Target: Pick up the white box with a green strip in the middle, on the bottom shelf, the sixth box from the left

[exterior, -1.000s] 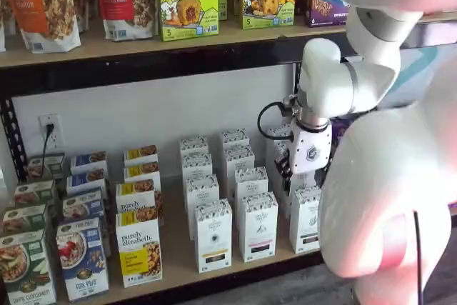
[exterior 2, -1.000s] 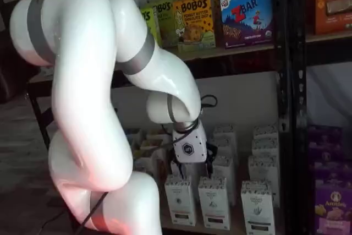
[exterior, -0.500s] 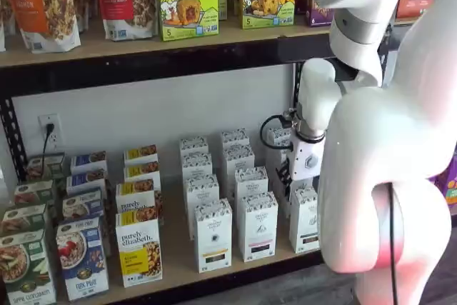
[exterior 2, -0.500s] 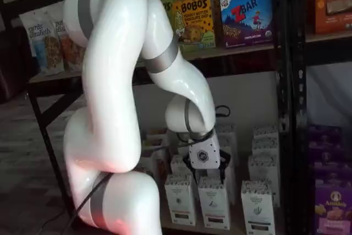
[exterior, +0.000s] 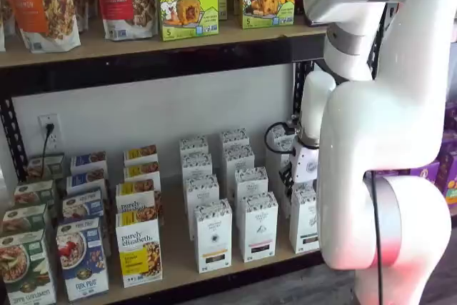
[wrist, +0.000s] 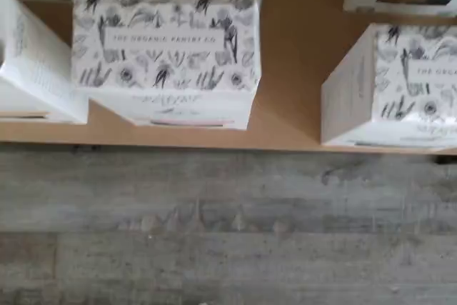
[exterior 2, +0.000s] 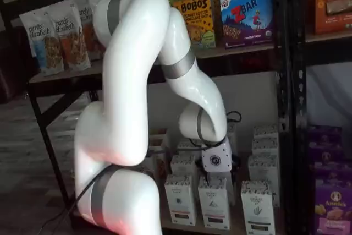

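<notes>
The white box (exterior: 305, 220) stands at the front edge of the bottom shelf (exterior: 177, 246), lower right of centre in a shelf view, half tucked behind the arm. In the other view it is the front carton nearest the black post (exterior 2: 285, 108). The gripper (exterior 2: 217, 173) hangs low over the white cartons. Its fingers show only as a dark patch under the white body, but they are wide apart. The wrist view is centred on the neighbour (wrist: 165, 58), whose strip looks pinkish, with the wanted box off to one side. I'd say the hand wants to slide sideways until the speckled top sits square beneath it. It should then drop straight down and pinch the narrow sides near the top. The neighbour stands near, and like cartons (exterior: 283, 149) are ranked close behind, so a skewed descent could knock them. The post hems in the far side, and the cable (exterior: 274, 134) loops at the wrist.
</notes>
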You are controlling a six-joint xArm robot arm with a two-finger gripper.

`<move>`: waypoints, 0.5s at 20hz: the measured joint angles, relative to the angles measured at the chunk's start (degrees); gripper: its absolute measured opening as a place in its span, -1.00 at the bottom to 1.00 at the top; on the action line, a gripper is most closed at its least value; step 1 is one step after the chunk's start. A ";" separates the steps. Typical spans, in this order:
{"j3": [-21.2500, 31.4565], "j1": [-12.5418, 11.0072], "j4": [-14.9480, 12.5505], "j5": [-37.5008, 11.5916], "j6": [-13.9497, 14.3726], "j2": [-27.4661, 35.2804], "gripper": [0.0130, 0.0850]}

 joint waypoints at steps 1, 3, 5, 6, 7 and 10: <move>-0.57 -0.14 -0.11 0.14 -0.05 0.47 1.00; -1.63 -0.32 0.64 0.40 -0.94 1.31 1.00; -2.58 -0.74 -1.16 0.30 0.40 2.21 1.00; -3.20 -0.94 -1.66 0.55 0.67 2.73 1.00; -3.94 -1.12 -1.65 0.87 0.48 3.38 1.00; -6.41 -1.89 -4.26 1.58 2.23 5.63 1.00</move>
